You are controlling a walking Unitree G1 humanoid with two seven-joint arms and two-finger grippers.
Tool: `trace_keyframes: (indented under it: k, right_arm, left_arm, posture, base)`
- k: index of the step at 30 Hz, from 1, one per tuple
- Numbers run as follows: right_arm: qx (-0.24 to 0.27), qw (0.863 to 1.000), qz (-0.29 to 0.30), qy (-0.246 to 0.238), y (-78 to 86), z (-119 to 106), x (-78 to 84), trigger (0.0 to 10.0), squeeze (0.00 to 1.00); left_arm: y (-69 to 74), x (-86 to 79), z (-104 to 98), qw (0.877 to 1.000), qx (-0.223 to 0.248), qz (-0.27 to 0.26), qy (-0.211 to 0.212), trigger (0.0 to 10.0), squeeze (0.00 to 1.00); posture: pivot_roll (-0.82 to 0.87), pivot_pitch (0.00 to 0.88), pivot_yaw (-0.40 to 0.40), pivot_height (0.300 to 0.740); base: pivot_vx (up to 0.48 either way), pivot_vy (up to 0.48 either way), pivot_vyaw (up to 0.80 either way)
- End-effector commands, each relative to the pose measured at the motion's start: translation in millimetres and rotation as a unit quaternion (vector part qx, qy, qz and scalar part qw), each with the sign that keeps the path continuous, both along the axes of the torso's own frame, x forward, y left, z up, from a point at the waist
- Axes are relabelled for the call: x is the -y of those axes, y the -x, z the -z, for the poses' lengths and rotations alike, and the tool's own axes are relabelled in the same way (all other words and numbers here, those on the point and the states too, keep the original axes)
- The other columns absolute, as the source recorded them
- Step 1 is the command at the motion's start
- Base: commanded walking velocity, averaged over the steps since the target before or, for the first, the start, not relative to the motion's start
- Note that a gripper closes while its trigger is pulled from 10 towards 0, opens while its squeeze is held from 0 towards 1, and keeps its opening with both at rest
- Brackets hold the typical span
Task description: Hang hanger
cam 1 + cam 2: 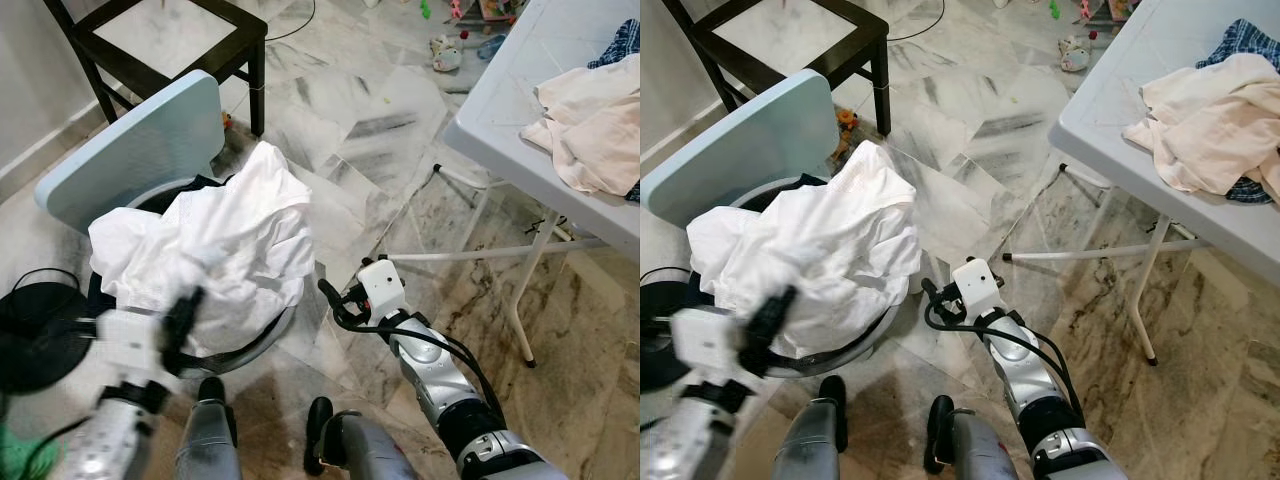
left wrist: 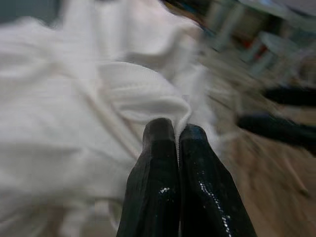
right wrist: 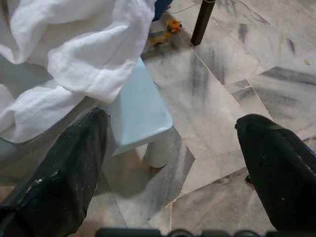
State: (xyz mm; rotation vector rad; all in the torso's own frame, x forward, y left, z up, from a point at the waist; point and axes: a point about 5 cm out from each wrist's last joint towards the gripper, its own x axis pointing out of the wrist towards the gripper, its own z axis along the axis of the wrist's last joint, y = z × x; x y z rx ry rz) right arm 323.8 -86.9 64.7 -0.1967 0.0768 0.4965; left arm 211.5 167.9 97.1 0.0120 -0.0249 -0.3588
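The left pincer point(image 2: 177, 136) is clamped on a fold of the white garment point(image 1: 225, 240), which lies heaped in the basket point(image 1: 262, 335) just ahead of it. The right pincer point(image 3: 173, 158) is spread wide above the marble floor point(image 3: 222, 89), beside the garment. Farther off, clothes point(image 1: 1210, 120) lie on the white surface point(image 1: 1110, 110).

White garment point(image 1: 215, 250): crumpled, heaped over a round basket point(image 1: 262, 340) on the floor, spilling past its rim. One folded edge is pinched between the closed fingers of the left tool point(image 2: 177, 132). Hanger not discernible.
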Motion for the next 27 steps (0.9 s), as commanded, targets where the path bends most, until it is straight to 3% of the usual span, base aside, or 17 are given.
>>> trace_keyframes:
  k: [1, 3, 5, 7, 8, 12, 13, 14, 15, 16, 19, 21, 24, 25, 27]
  right_arm:
    - [-0.016, 1.000, 0.006, 0.008, 4.3, 8.9, 6.8, 10.0, 0.00]
    - [-0.016, 1.000, 0.006, 0.009, 4.1, 8.9, 7.1, 10.0, 0.00]
    - [-0.015, 1.000, 0.006, 0.009, 4.1, 8.6, 7.0, 10.0, 0.00]
    - [-0.014, 1.000, 0.006, 0.008, 4.3, 8.5, 7.0, 10.0, 0.00]
    - [-0.014, 1.000, 0.006, 0.008, 4.4, 8.5, 7.1, 10.0, 0.00]
    - [-0.015, 1.000, 0.006, 0.009, 5.1, 9.4, 7.5, 10.0, 0.00]
    - [-0.015, 1.000, 0.005, 0.009, 5.3, 9.7, 7.3, 10.0, 0.00]
    - [-0.015, 1.000, 0.005, 0.009, 5.3, 9.8, 7.2, 10.0, 0.00]
    - [-0.016, 1.000, 0.005, 0.009, 5.3, 9.9, 7.0, 10.0, 0.00]
    - [-0.016, 1.000, 0.004, 0.009, 5.3, 9.8, 6.1, 10.0, 0.00]
    - [-0.015, 1.000, -0.001, 0.009, 4.5, 8.5, 2.8, 10.0, 0.00]
    - [-0.015, 1.000, -0.002, 0.009, 4.4, 8.3, 2.3, 10.0, 0.00]
    - [-0.015, 1.000, -0.005, 0.008, 4.3, 8.0, 1.6, 10.0, 0.00]
    - [-0.015, 1.000, -0.005, 0.008, 4.3, 8.0, 1.6, 10.0, 0.00]
    - [-0.016, 1.000, -0.007, 0.009, 5.0, 8.8, 0.9, 10.0, 0.00]
  left_arm:
    - [5.2, 5.8, 10.3, 0.999, -0.029, 0.028, -0.009, 0.0, 0.00]
    - [6.4, 12.7, 14.0, 0.997, -0.043, 0.059, -0.014, 0.0, 0.00]
    - [6.7, 18.2, 16.6, 0.995, -0.046, 0.080, -0.028, 2.0, 0.00]
    - [5.0, 18.5, 14.7, 0.995, -0.034, 0.079, -0.046, 5.6, 0.00]
    - [2.3, 19.2, 11.2, 0.995, -0.016, 0.077, -0.069, 10.0, 0.00]
    - [-5.1, 20.4, -1.0, 0.991, 0.030, 0.066, -0.115, 10.0, 0.00]
    - [-7.4, 19.8, -6.0, 0.989, 0.047, 0.058, -0.128, 10.0, 0.06]
    - [-8.3, 19.5, -8.1, 0.988, 0.054, 0.053, -0.134, 10.0, 0.06]
    - [-9.2, 18.9, -10.1, 0.987, 0.061, 0.049, -0.142, 10.0, 0.63]
    - [-10.6, 17.4, -14.3, 0.984, 0.073, 0.043, -0.157, 10.0, 1.00]
    - [-12.0, 14.2, -25.4, 0.972, 0.106, 0.047, -0.205, 10.0, 1.00]
    - [-12.0, 13.4, -26.9, 0.970, 0.112, 0.046, -0.213, 10.0, 1.00]
    - [-9.3, 16.5, -30.5, 0.952, 0.134, 0.081, -0.263, 10.0, 1.00]
    - [-9.3, 16.5, -30.5, 0.952, 0.134, 0.081, -0.263, 10.0, 1.00]
    - [-5.6, 19.9, -30.7, 0.937, 0.144, 0.112, -0.297, 10.0, 1.00]
  posture:
    - [0.28, 0.341, -0.187, 0.740]
    - [0.28, 0.340, -0.186, 0.740]
    - [0.28, 0.340, -0.186, 0.740]
    - [0.28, 0.339, -0.186, 0.740]
    - [0.27, 0.340, -0.187, 0.740]
    - [0.28, 0.340, -0.186, 0.740]
    - [0.28, 0.339, -0.189, 0.740]
    - [0.28, 0.339, -0.189, 0.740]
    - [0.28, 0.340, -0.190, 0.740]
    - [0.28, 0.340, -0.190, 0.740]
    - [0.29, 0.342, -0.193, 0.740]
    - [0.29, 0.342, -0.193, 0.740]
    - [0.30, 0.346, -0.196, 0.740]
    - [0.30, 0.346, -0.196, 0.740]
    - [0.30, 0.348, -0.196, 0.740]
  base:
    - [0.000, 0.000, 0.00]
    - [0.000, 0.000, 0.00]
    - [0.000, 0.000, 0.00]
    - [0.000, 0.000, 0.00]
    - [0.000, 0.000, 0.00]
    - [0.000, 0.000, 0.00]
    - [0.000, 0.000, 0.00]
    - [0.000, 0.000, 0.00]
    - [0.000, 0.000, 0.00]
    - [0.000, 0.000, 0.00]
    - [0.000, 0.000, 0.00]
    - [0.000, 0.000, 0.00]
    - [0.000, 0.000, 0.00]
    - [0.000, 0.000, 0.00]
    - [0.000, 0.000, 0.00]
